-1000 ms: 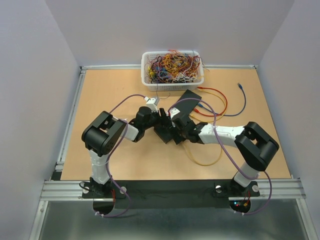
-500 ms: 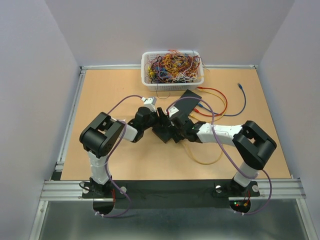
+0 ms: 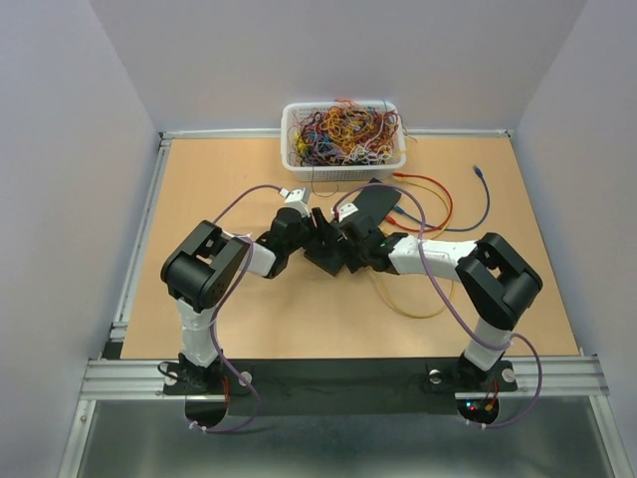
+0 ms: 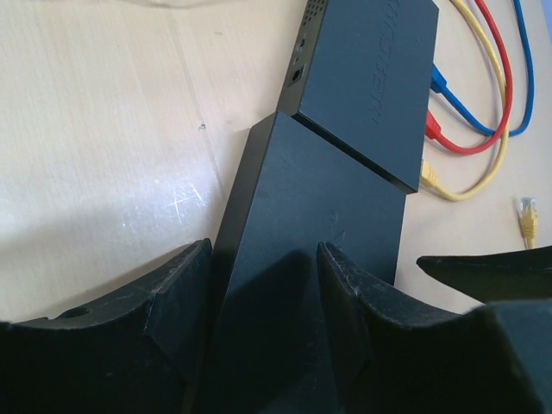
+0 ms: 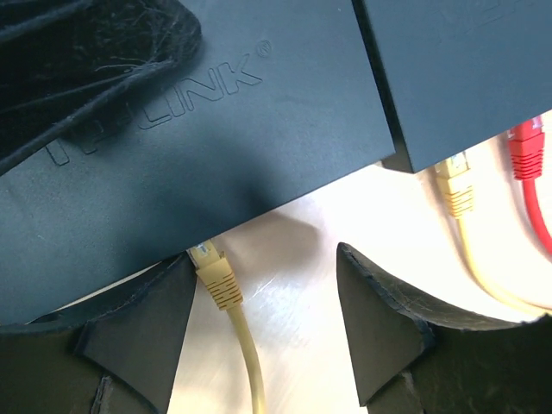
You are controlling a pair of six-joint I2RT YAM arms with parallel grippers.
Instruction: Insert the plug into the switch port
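The left gripper and right gripper edge toward the basket, near switch nudged along, right elbow swinging inward

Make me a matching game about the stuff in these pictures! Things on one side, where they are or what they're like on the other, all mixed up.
Things:
1. basket
2. red plug
3. blue cable end
4. right gripper

Places and states:
a. open, yellow plug between its fingers
b. lying loose, far right
c. at the back, full of wires
d. at the edge of a black switch

Pairs: 1-c, 2-d, 3-b, 4-a
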